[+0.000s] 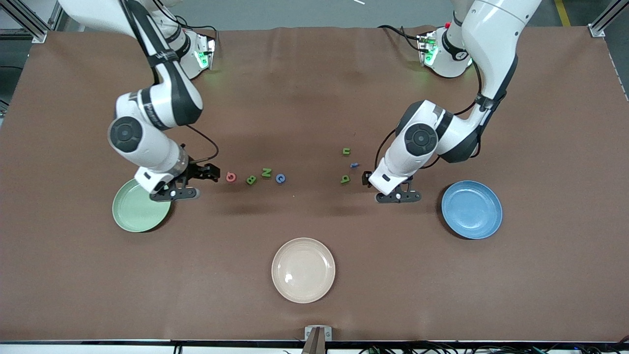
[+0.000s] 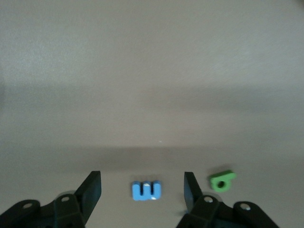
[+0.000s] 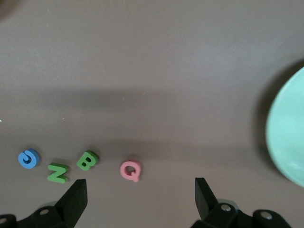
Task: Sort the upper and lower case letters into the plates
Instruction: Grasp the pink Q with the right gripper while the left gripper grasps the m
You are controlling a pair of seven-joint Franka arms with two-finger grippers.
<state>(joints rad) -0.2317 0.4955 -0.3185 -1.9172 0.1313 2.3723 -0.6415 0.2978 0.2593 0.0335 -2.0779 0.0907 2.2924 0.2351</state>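
The pale green plate (image 1: 140,212) sits toward the right arm's end of the counter (image 1: 314,98); the right pincer (image 1: 212,173) hangs just beside its rim, jaws wide and holding nothing, and that arm is moving toward the pink Q.

In a loose row toward the middle lie a pink Q (image 1: 231,177), a green B (image 1: 251,180), a green N (image 1: 266,172) and a blue C (image 1: 280,178), all capitals; the cream plate (image 1: 303,270) lies nearer the front camera.

Next come a green u (image 1: 346,151), a tiny blue letter (image 2: 146,190) and a green letter (image 2: 223,180). The left pincer (image 2: 141,178) is still well above the table, coming toward the blue letter, jaws apart on either side of it and not touching it.

The step in hand seems to be this pick. The jaws should meet the letter's flat edges squarely, low enough to catch so thin a piece, without nudging the green letter just beside one finger (image 2: 191,190); then it goes to the blue plate (image 1: 471,209).

Whether the blue letter is an m or a w is hard to read; only seven letters show.
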